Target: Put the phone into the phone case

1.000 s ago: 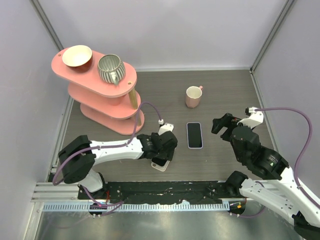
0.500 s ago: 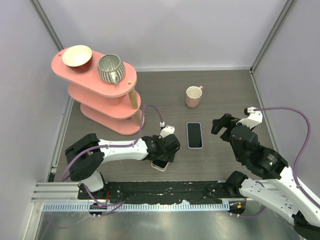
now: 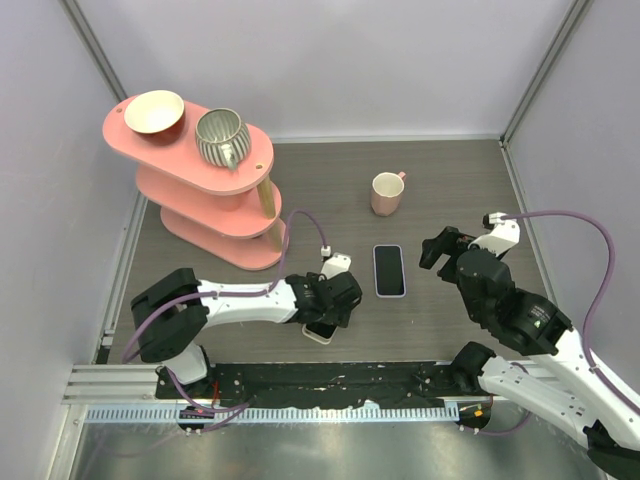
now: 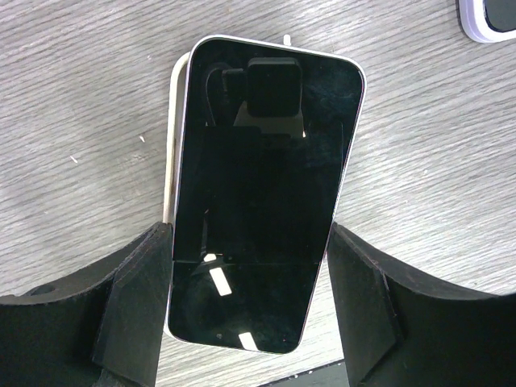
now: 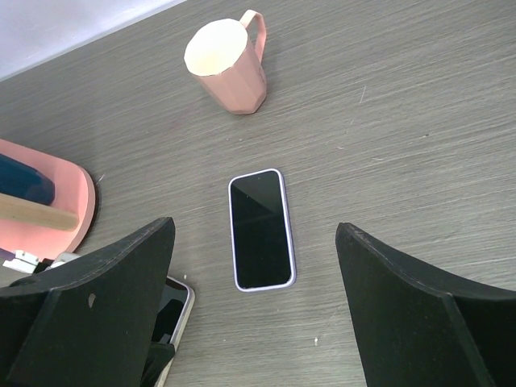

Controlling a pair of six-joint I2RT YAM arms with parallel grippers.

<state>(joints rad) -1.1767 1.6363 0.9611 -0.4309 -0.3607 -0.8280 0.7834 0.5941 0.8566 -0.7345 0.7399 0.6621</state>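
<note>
Nearer the arm bases than the pink mug (image 3: 387,193) and to its left, the left end effector (image 4: 250,242) stands partly closed across the phone (image 4: 266,145), its fingers (image 4: 137,298) pressed to both long edges of the lower half. That phone lies screen up on the white phone case (image 4: 181,97), skewed a little so that a strip of case shows along one side and at the top corner. This suggests it is resting on the rim and not seated. Just on the mug's near side lies a second, lilac-edged phone (image 3: 389,270). Nearer than the mug and to its right, the right end effector (image 5: 256,234) hangs wide open with nothing in it. Pressing down while the phone is askew could wedge one corner and lever the light case up off the tabletop (image 3: 450,180), or slide both together. Letting go too soon could leave one edge proud.
</note>
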